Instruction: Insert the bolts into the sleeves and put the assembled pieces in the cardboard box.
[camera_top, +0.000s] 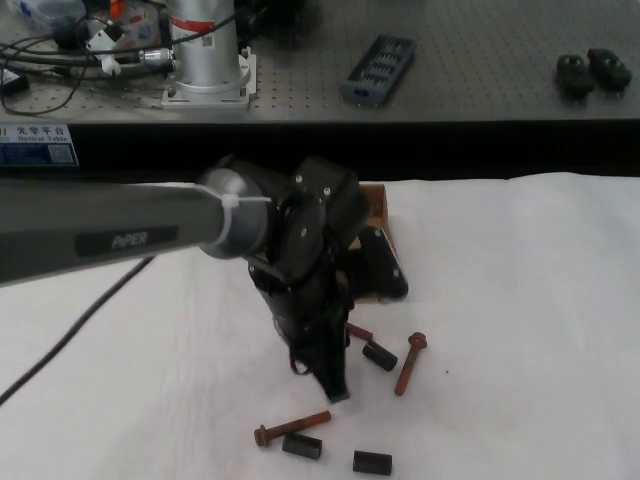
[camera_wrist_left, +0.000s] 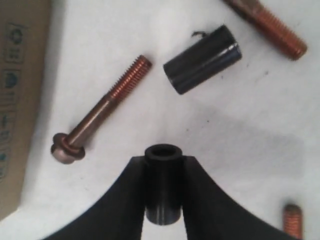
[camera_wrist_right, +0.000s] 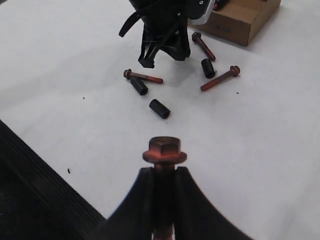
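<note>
The left fingers (camera_wrist_left: 117, 205) are clamping on a black sleeve (camera_wrist_left: 162, 192), holding it upright over the white-covered desk (camera_top: 520, 300) with its open bore facing the wrist camera. The right fingers (camera_wrist_right: 132, 205) are gripping a bolt (camera_wrist_right: 164, 150) by its shank, its hex head sticking out past their tips. Three loose bolts (camera_top: 410, 362) and three loose sleeves (camera_top: 372, 462) are lying near the cardboard box (camera_wrist_right: 240, 17), whose side is bearing small printed symbols, too blurred to read. A lettered label (camera_top: 125, 240) is showing on the left arm.
</note>
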